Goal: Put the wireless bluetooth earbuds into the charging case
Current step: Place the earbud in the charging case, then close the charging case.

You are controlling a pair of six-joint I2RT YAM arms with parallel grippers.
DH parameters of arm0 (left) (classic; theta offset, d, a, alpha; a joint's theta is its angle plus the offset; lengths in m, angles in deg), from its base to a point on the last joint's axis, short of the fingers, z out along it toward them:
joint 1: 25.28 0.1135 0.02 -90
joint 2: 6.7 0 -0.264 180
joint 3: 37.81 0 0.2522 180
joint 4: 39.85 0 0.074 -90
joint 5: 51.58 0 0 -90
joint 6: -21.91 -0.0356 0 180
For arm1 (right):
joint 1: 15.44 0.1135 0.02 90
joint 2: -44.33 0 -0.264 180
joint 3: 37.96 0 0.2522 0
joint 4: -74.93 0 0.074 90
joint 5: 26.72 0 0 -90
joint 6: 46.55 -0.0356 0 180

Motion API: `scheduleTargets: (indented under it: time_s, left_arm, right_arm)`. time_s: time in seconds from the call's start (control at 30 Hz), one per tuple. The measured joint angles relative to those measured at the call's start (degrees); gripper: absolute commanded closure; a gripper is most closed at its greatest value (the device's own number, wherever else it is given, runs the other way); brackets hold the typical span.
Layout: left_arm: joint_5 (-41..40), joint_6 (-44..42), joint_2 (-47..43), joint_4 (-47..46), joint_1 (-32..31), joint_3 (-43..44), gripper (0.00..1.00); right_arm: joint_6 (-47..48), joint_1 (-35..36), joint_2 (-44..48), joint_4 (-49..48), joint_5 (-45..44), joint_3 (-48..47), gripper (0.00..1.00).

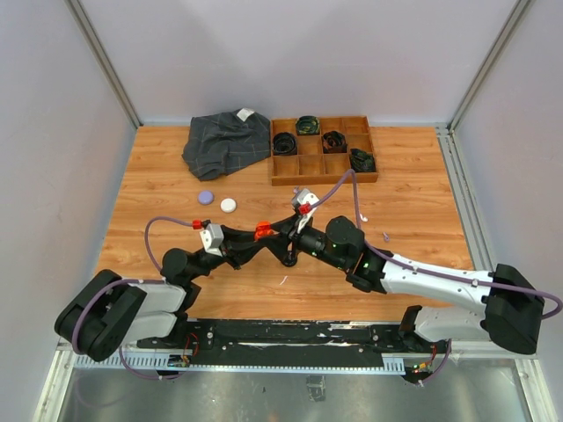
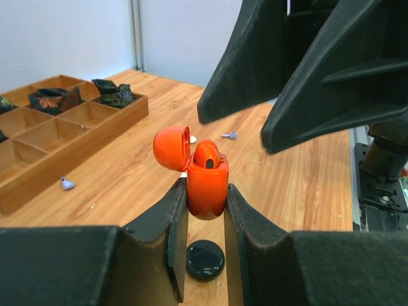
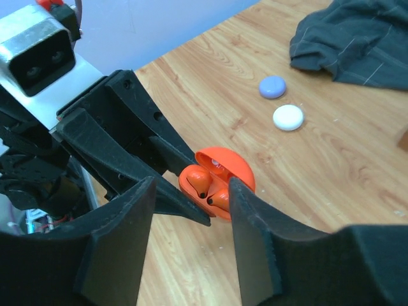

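The orange charging case [image 2: 208, 188] stands upright above the desk [image 2: 287, 185], pinched at its lower body between the fingers of the left end effector [image 2: 205, 210]. Its round lid [image 2: 171, 148] is flipped back on the hinge. Two orange earbuds [image 3: 199, 182] sit side by side in its top. Two small purple earbuds [image 2: 67, 184] lie loose on the desk, well apart.

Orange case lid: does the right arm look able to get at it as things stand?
Probably yes. The lid stands flipped open, the left tool grips only the case body, and the right tool hangs open close by, nothing between.
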Motion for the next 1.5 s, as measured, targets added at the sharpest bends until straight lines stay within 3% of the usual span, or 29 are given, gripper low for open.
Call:
scheduleTargets:
  time_s: [0.27, 0.43, 0.63, 0.97, 1.5]
  left_arm:
    - [3.39, 1.68, 3.30, 0.00, 0.00, 0.24, 0.95]
    - [7.19, 3.82, 4.85, 0.02, 0.00, 2.10, 0.95]
    - [12.55, 5.55, 5.27, 0.00, 0.00, 4.15, 0.96]
    - [19.37, 8.22, 5.97, -0.02, 0.00, 6.54, 0.96]
    - [14.69, 11.19, 9.75, -0.13, -0.22, 6.29, 0.99]
  right_arm:
    - [9.49, -5.49, 7.19, 8.35, 8.61, -1.07, 0.18]
    - [15.89, -10.34, 9.27, 15.13, 19.34, -2.08, 0.10]
    - [22.18, -13.62, 8.59, 23.82, 31.10, -4.22, 0.07]
    - [26.49, -13.66, 3.78, 27.23, 40.81, -5.64, 0.07]
    - [26.99, -14.36, 1.70, 28.44, 44.46, -6.21, 0.10]
